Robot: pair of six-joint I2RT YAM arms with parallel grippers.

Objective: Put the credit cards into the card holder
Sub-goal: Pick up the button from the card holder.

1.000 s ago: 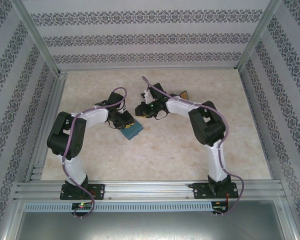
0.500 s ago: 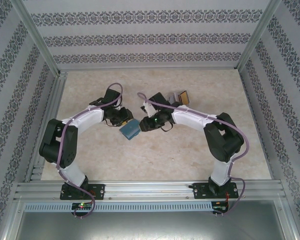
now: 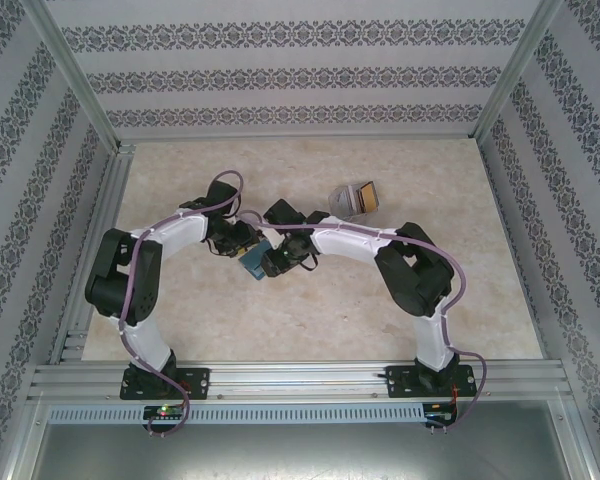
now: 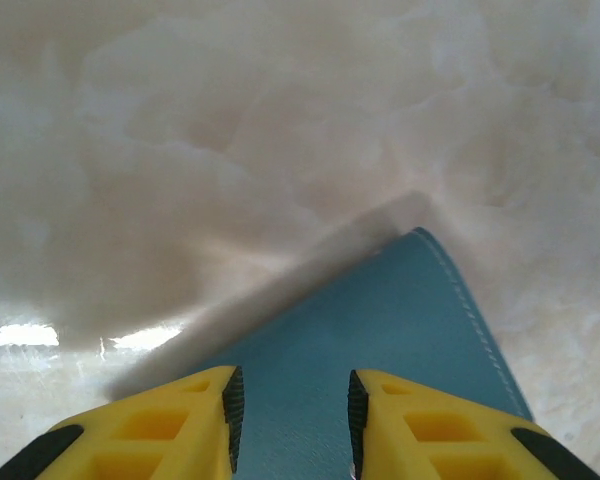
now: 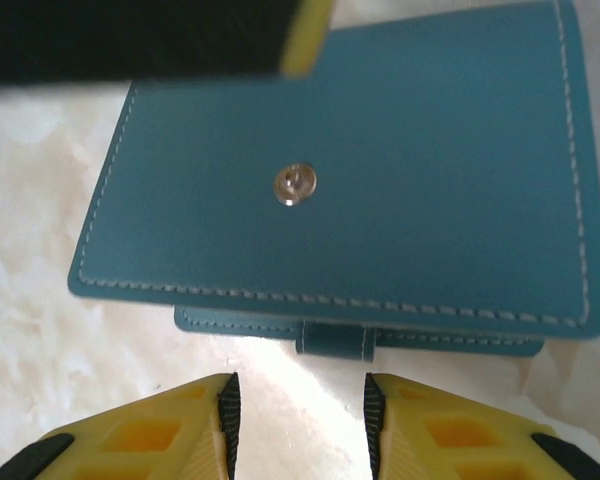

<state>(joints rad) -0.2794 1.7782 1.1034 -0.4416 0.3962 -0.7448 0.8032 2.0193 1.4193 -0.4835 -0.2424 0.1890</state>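
We see the small flat teal-blue stitched card holder (image 5: pixel 380 130) lying folded on the pale marbled table (image 3: pixel 380 300), a little left of the middle, with both arms bent inward over it. From the right wrist view its upper flap faces us, with a round silver snap stud (image 5: pixel 294 184) near the middle. A short teal tab (image 5: pixel 330 340) pokes out from under the near edge, where a lower leaf shows just beneath the upper one.

The right arm's yellow fingers (image 5: pixel 212 405) are spread apart and empty, their tips just short of that near edge, with bare table between them. The left arm's yellow fingers (image 4: pixel 212 400) are likewise parted with nothing pinched between them. They hang over the teal face, which fills the gap between them (whether the tips actually touch the leather we cannot tell). In the right wrist view the left arm's black body and one yellow tip cover the card holder's far left corner.

Well apart from all this, toward the far right of the table, a grey see-through upright stand (image 3: pixel 344 198) holds an orange-yellow plastic credit card (image 3: pixel 367 194). Anything else in it is too small for us to tell.
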